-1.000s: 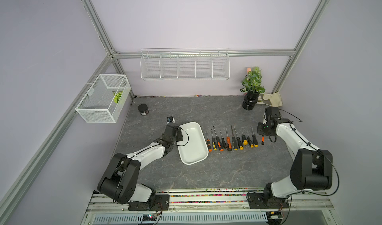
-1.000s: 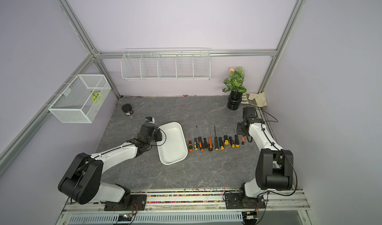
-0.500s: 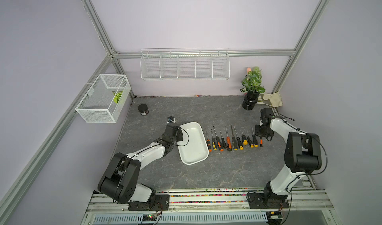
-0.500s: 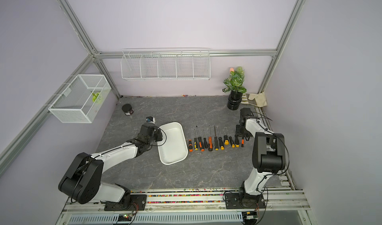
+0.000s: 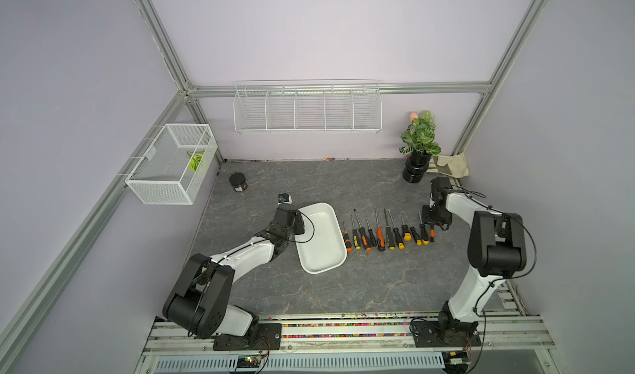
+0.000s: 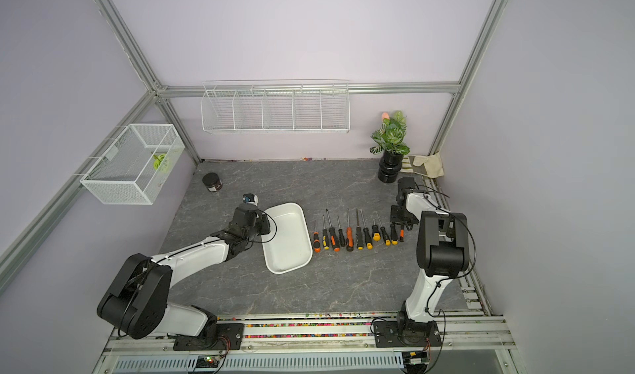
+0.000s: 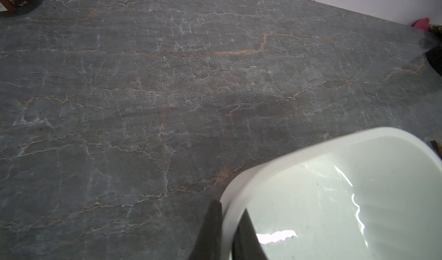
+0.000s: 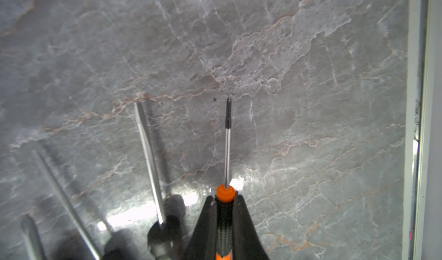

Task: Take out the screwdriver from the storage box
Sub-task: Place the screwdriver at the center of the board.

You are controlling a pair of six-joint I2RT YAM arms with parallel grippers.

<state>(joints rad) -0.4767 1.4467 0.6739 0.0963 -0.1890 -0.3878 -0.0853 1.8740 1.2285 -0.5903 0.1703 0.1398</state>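
Plainly, the storage box (image 5: pixel 321 241) is empty: its white floor shows bare in both top views, and the left wrist view shows nothing in the part of it that is in view. The left gripper (image 7: pixel 230 208) is pinched narrow on the box's wall, one finger outside the rim and one inside, on the long side that faces away from the row of screwdrivers (image 5: pixel 379 234). That hold looks like a brace, there to keep the light tub from sliding or tipping while tools are lifted out.

The row lies on the bench (image 5: pixel 343 286) just beside the box's other long side, each tool roughly parallel to the box's length, handles all at the same end. At the end of the row farthest from the box, the right gripper (image 8: pixel 224 197) is closed on a thin screwdriver (image 8: pixel 227 146). Its fingers clamp the dark handle just behind the orange collar, and the shaft points straight out ahead of them. Gripping it along its own axis keeps it in line with its neighbours, so it can go down as one more member of the row without knocking the next shaft over.

Whether this screwdriver touches the bench or hangs just above it, I cannot tell. By my reading the job is almost done: only the release remains, well apart from the box.
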